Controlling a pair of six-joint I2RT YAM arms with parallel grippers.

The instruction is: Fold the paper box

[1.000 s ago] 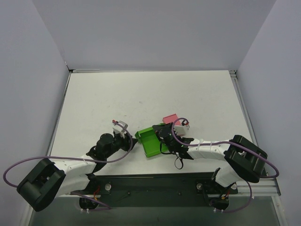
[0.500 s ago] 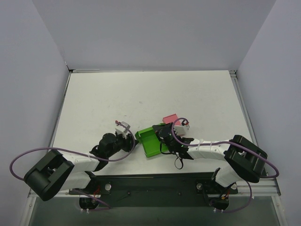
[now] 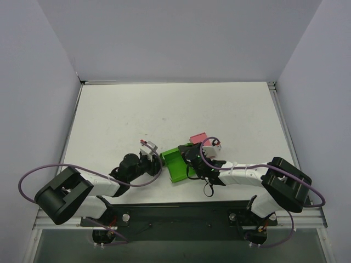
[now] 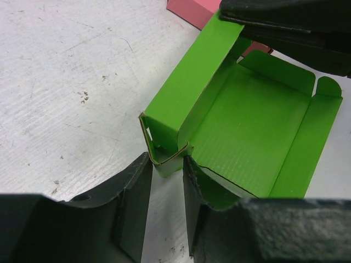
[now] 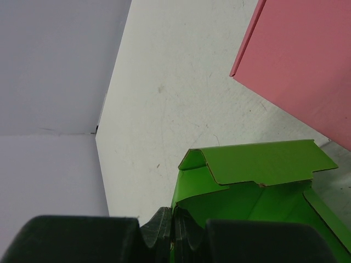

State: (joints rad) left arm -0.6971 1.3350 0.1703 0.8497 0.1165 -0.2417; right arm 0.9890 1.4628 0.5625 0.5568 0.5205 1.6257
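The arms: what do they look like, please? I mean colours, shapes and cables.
Both the left arm and the right arm have white links between bulky black joint housings. A thin purple cable loops along each. The left fingers are flat and matte black.

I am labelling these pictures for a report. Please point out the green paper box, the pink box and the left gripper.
green paper box [image 4: 247,120]: left wrist view, on its inner floor.
pink box [image 5: 307,60]: right wrist view, on its flat face.
left gripper [image 4: 166,164]: left wrist view, between its fingertips.
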